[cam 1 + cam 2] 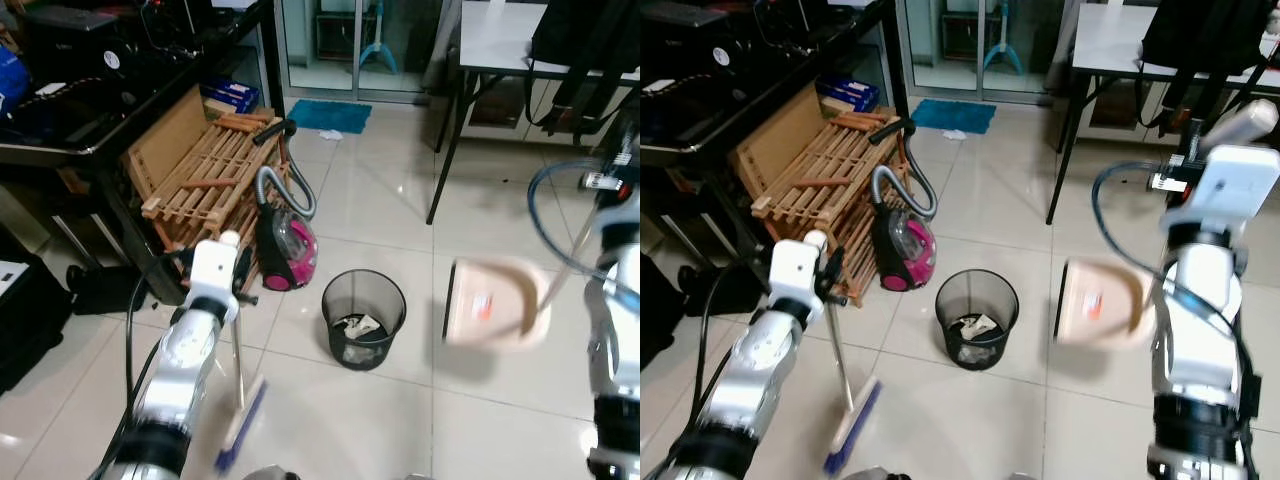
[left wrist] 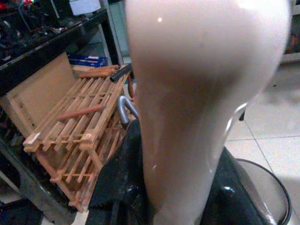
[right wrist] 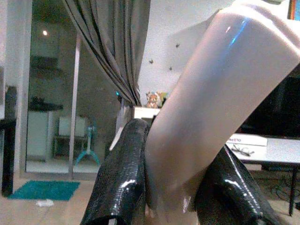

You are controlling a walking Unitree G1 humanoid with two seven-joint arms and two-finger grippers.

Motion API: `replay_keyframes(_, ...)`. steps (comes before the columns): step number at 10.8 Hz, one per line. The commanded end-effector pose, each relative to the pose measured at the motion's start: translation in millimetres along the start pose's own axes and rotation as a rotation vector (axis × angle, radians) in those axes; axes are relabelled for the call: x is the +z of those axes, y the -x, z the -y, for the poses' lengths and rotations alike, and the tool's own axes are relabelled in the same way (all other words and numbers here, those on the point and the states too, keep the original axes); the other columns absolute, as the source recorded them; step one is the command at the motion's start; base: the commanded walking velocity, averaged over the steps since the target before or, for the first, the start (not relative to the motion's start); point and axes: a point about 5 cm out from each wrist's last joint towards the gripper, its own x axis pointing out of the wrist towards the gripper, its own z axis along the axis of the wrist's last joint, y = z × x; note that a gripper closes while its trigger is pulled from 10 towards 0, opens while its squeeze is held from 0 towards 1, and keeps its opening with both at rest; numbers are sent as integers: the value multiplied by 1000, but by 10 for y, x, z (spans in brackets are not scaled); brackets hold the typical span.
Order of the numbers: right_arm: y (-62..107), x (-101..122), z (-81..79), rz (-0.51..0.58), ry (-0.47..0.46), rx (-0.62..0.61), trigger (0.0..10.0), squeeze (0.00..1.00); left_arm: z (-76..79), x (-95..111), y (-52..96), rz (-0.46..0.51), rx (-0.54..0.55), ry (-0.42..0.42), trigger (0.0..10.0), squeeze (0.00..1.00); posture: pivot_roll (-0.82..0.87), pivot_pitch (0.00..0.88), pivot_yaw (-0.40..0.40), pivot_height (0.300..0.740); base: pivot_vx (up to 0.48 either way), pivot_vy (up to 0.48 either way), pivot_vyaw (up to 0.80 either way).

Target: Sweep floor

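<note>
My left gripper [image 2: 180, 154] is shut on the cream grip of a broom. Its thin pole runs down from my left gripper [image 1: 828, 272] to a blue brush head [image 1: 852, 428] on the tiled floor, in front of me on the left. My right gripper [image 3: 178, 150] is shut on the pale handle of a dustpan. The beige dustpan [image 1: 495, 303] hangs blurred in the air to the right of a black mesh waste bin [image 1: 363, 318], which holds some crumpled paper.
A pink vacuum cleaner [image 1: 287, 250] leans against stacked wooden racks [image 1: 205, 175] under a black desk [image 1: 110, 110] on the left. A white table [image 1: 500, 40] with black legs stands at the back right. A teal mat [image 1: 330, 115] lies by the glass door.
</note>
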Motion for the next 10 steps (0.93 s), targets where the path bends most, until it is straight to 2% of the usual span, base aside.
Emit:
replay_keyframes(1, -35, 118, 33, 55, 23, -18, 10000, 0, -129, 51, 39, 20, 38, -24, 10000, 0, -85, 2, 45, 740, 0, 0, 0)
replay_keyframes(3, -93, 147, 238, 73, 107, -113, 10000, 0, -272, 9, 171, -3, 70, -33, 10000, 0, -61, 35, 43, 740, 0, 0, 0)
replay_keyframes(4, -88, 89, 272, 41, 136, -122, 10000, 0, -301, -30, 211, -23, 69, -47, 10000, 0, -43, 44, 31, 740, 0, 0, 0)
replay_keyframes(5, -40, -31, 289, -22, 159, -118, 10000, 0, -311, -25, 273, -26, 74, -48, 10000, 0, -26, 49, 20, 740, 0, 0, 0)
replay_keyframes(6, 36, -283, 244, -158, 184, -104, 10000, 0, -287, 30, 304, -20, 65, -51, 10000, 0, 4, 30, 13, 740, 0, 0, 0)
replay_keyframes(7, 80, -427, 223, -232, 203, -99, 10000, 0, -263, 61, 298, -16, 56, -44, 10000, 0, 10, 23, 19, 740, 0, 0, 0)
replay_keyframes(8, 136, -586, 200, -318, 193, -114, 10000, 0, -212, 117, 262, -6, 32, -26, 10000, 0, -13, 29, 32, 740, 0, 0, 0)
replay_keyframes(9, 156, -612, 168, -333, 139, -128, 10000, 0, -164, 138, 213, -4, 3, -23, 10000, 0, -23, 23, 41, 740, 0, 0, 0)
replay_keyframes(10, 184, -614, 71, -334, 36, -141, 10000, 0, -107, 202, 104, 2, -37, -27, 10000, 0, -34, 32, 54, 740, 0, 0, 0)
